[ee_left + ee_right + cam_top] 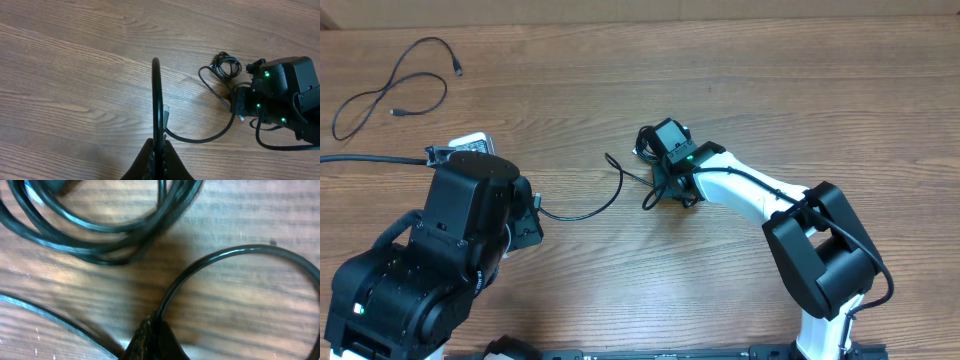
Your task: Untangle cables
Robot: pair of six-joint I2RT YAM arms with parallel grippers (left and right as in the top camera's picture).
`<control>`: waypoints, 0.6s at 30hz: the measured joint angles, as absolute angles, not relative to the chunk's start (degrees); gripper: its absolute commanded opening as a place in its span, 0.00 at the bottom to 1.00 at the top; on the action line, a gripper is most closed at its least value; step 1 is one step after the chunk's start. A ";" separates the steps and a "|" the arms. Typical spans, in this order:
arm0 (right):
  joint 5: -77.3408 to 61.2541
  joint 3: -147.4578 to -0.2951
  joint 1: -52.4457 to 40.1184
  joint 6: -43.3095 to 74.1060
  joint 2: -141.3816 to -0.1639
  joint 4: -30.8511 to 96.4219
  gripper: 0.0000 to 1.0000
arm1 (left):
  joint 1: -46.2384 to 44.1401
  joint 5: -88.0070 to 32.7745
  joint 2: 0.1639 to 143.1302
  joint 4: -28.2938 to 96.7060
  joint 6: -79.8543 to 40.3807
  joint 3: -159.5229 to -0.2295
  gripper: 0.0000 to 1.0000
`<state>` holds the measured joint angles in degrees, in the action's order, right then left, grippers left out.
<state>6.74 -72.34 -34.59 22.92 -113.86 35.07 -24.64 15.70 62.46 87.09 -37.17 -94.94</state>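
Observation:
A small knot of black cables (648,143) lies at table centre, partly hidden under my right gripper (672,178). One strand (602,204) curves left from the knot toward my left gripper (532,212). In the left wrist view my left gripper (159,152) is shut well above that strand (157,95), which loops back toward the knot (226,66). In the right wrist view my right gripper (156,330) is shut on a cable loop (235,255), close above the wood, with coiled strands (110,235) beyond it. A separate loose cable (395,88) lies at the far left.
A white block (470,143) sits just behind my left arm. A thick black wire (370,159) runs off the left edge. The table (770,90) is wood-grained.

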 measured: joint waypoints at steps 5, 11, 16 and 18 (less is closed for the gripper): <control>6.13 -75.99 -33.54 24.99 -113.49 42.83 0.04 | -24.64 15.70 62.48 86.85 -37.17 -94.94 0.04; 6.00 -84.03 -27.83 27.27 -101.65 52.31 0.04 | -24.64 16.71 63.51 86.19 -37.19 -94.96 0.04; 6.13 -86.50 -20.93 27.62 -88.84 55.81 0.04 | -24.32 22.00 65.65 86.19 -37.34 -94.96 0.04; 6.81 -86.72 -14.74 27.86 -83.42 57.82 0.04 | -22.33 24.29 66.81 86.17 -37.36 -94.96 0.04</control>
